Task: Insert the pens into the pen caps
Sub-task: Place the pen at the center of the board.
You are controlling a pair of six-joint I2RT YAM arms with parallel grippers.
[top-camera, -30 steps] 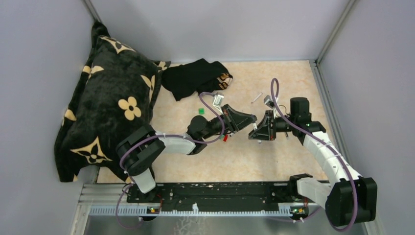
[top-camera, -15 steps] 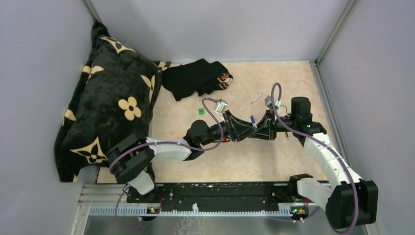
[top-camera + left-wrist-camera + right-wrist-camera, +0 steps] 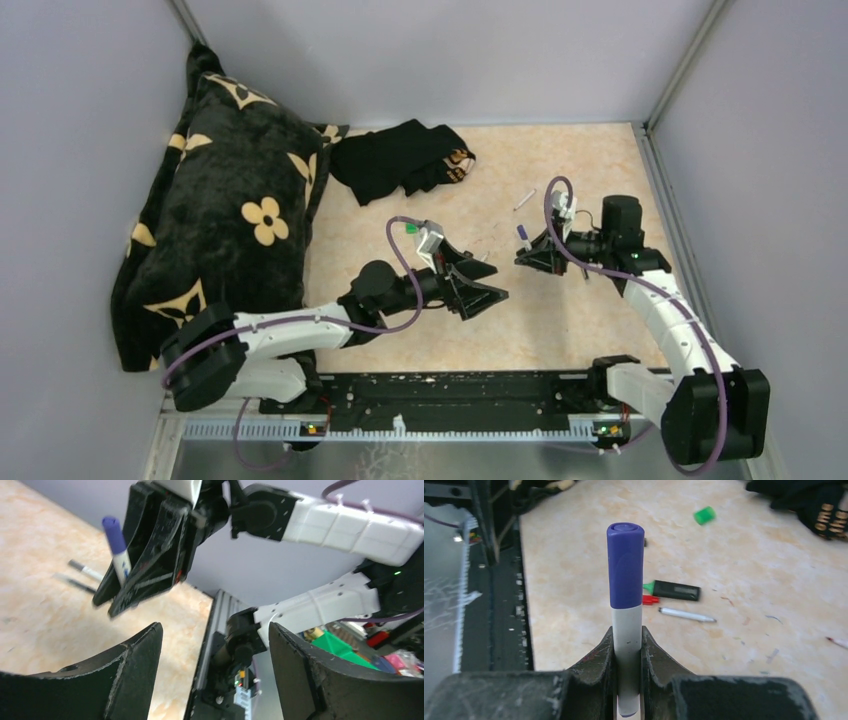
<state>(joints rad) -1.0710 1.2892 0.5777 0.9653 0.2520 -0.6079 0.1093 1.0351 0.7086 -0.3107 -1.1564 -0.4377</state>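
Observation:
A white-barrelled pen [image 3: 627,645] stands upright in my right gripper [image 3: 627,635], which is shut on its barrel; a purple cap [image 3: 625,565] sits on its top end. From above, this capped pen [image 3: 522,236] rises from the right gripper [image 3: 519,259] at mid-table. My left gripper [image 3: 497,280] hangs open just left of it, apart, with nothing between its fingers [image 3: 135,675]. In its own view, the left gripper [image 3: 215,630] looks across at the purple cap [image 3: 116,542]. On the table lie a green cap [image 3: 704,515], a red cap [image 3: 650,600], a black marker [image 3: 676,590] and a thin white pen [image 3: 686,615].
A black flowered pillow [image 3: 225,220] fills the left side and a black cloth [image 3: 405,157] lies at the back. Another thin pen [image 3: 524,199] rests beyond the right gripper. Grey walls close in the back and both sides.
The left gripper met the right one at the pen, then opened and drew back to the left and nearer. The purple cap stays on the pen in the right gripper.

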